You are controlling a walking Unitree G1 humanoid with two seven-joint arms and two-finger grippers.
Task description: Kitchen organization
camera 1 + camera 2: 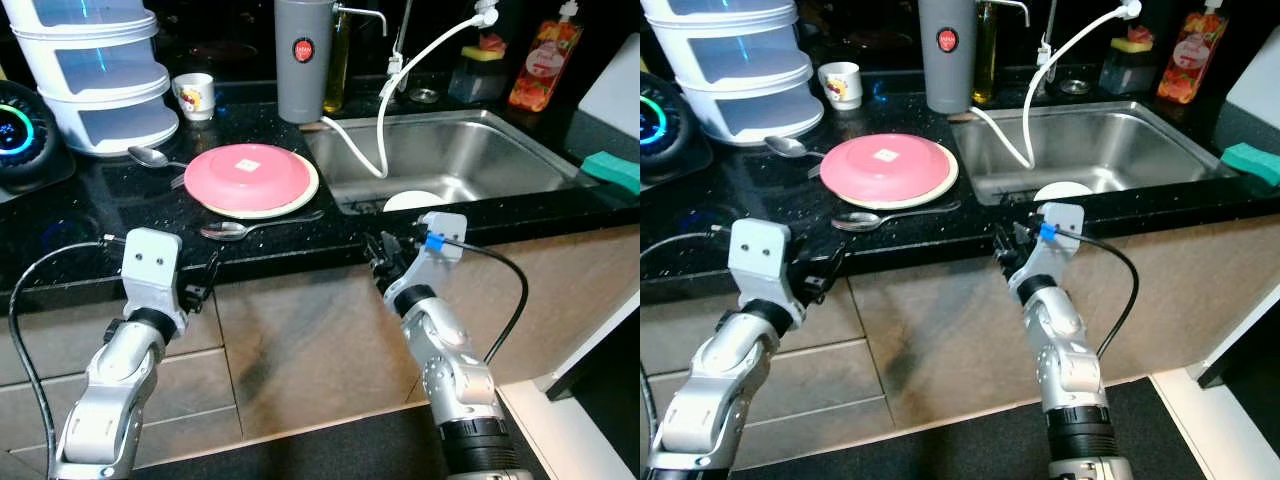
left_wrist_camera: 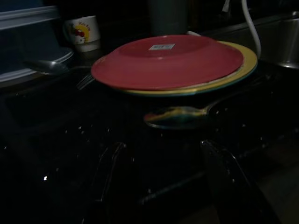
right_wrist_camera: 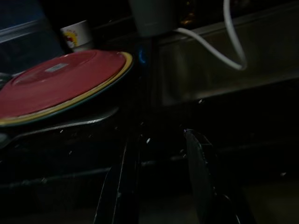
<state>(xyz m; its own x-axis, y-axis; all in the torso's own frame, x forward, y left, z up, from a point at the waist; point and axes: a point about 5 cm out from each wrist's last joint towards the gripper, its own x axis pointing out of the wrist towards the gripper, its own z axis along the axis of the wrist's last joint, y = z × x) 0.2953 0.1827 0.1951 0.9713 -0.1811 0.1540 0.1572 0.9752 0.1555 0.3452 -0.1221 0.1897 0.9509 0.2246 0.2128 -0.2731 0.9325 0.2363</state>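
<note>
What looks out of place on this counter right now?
The pink plate lies upside down on a yellow plate, with a fork tucked under the stack. Two spoons lie loose beside it, and a white hose dangles into the sink.

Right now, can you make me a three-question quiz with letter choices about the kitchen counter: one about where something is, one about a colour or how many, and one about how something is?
1. Where is the green sponge?
A. right of the sink
B. on the pink plate
C. inside the cup

2. How many spoons lie on the counter?
A. none
B. two
C. five

3. How is the pink plate lying?
A. standing on edge
B. upside down on a yellow plate
C. broken in pieces

Answers:
1 A, it sits on the counter by the sink's right rim.
2 B, one spoon behind the plates, one spoon in front.
3 B, its base with a sticker faces up.
</note>
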